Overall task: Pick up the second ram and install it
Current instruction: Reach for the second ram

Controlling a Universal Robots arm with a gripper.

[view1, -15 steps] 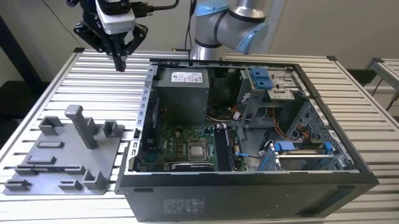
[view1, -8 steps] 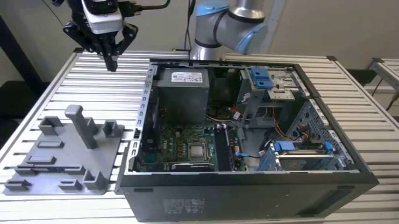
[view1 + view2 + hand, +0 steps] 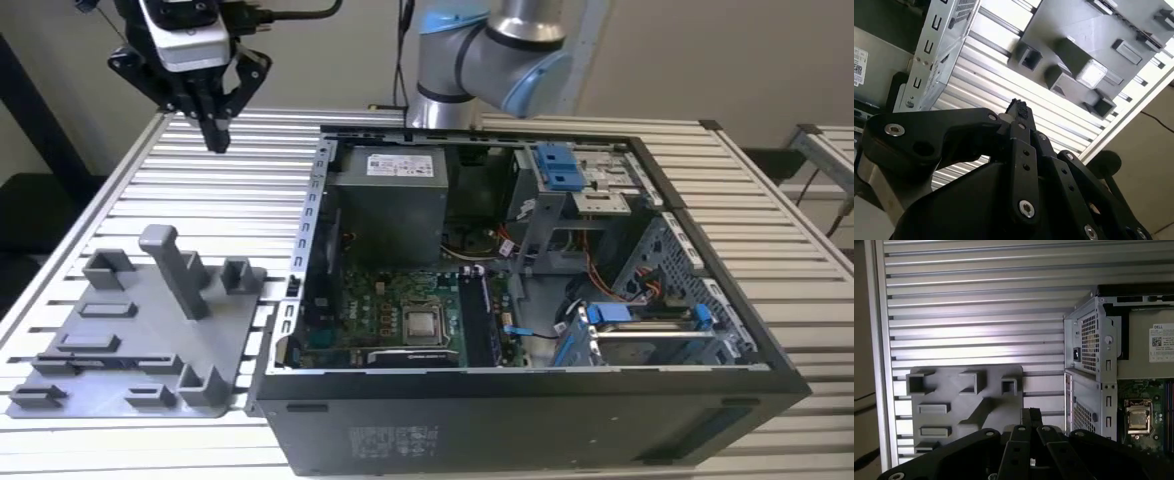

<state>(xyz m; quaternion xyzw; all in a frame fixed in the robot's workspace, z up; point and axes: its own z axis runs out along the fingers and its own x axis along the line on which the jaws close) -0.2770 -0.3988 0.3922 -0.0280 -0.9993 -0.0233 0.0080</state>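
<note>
The hand (image 3: pixel 214 138) hangs closed on nothing above the slatted tabletop (image 3: pixel 254 190), near the grey fixture tray (image 3: pixel 134 340) and beside the open computer case (image 3: pixel 534 395); what seems the second ram (image 3: pixel 477 318) sits as a dark strip in the tray's holders.

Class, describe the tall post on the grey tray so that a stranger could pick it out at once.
Find the open computer case on the slatted table; at the exterior view's left of it lies a grey tray. Near the tray's middle stands the post. It alone rises well above the short blocks around it.
</note>
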